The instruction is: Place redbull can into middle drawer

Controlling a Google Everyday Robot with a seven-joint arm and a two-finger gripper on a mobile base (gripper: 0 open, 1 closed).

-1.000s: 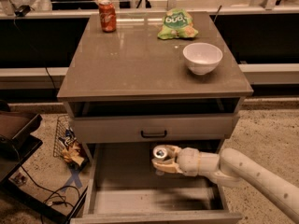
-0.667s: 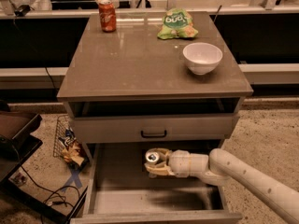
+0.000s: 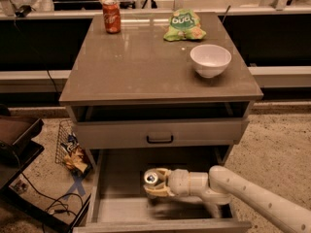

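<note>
Our cream two-finger gripper [image 3: 156, 184], reaching in from 4 o'clock, is clasped around the tall slim silver redbull can [image 3: 151, 177]. The can has shifted further toward 9 o'clock and now hangs over the middle of the wide grey middle drawer [image 3: 116, 188]. We judge lowering and release come next.

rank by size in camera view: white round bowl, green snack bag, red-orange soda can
white round bowl and green snack bag: alike, unranked
red-orange soda can: smallest
gripper holds slim silver can over the grey drawer
</note>
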